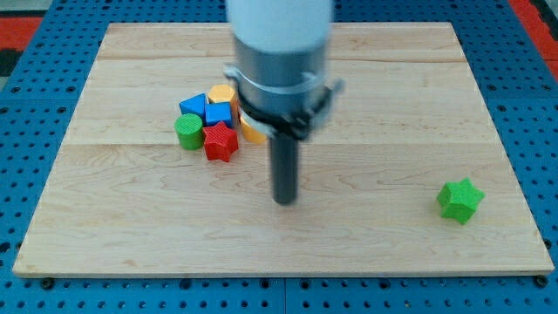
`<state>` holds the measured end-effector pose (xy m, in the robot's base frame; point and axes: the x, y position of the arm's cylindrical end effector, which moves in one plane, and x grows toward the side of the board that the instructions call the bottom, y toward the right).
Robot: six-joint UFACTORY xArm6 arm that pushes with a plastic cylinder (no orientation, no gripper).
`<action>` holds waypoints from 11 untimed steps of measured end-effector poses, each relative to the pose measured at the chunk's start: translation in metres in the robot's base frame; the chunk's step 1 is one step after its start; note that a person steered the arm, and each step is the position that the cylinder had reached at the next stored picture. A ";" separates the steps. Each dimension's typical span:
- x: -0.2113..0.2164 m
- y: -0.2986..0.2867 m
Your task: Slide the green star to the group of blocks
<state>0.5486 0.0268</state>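
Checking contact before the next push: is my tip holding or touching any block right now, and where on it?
Nothing is held. My tip rests on bare board, apart from the green star at the view's right and the group of blocks.

Bright, even light overhead; shadows are faint. The arm's pale upper housing [279,35] is blurred; the counter [392,96] stays sharp.

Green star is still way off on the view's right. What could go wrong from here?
1. My tip stands between the green star and the group; pushing from this side would drive the star away, toward the board's right edge.
2. An off-centre push may make it spin aside.
3. Overshooting could scatter the red star and green cylinder.
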 end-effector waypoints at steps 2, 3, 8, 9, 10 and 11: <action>0.017 0.176; 0.021 0.243; -0.052 0.170; -0.043 0.189; -0.043 0.193; -0.042 0.195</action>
<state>0.5071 0.2216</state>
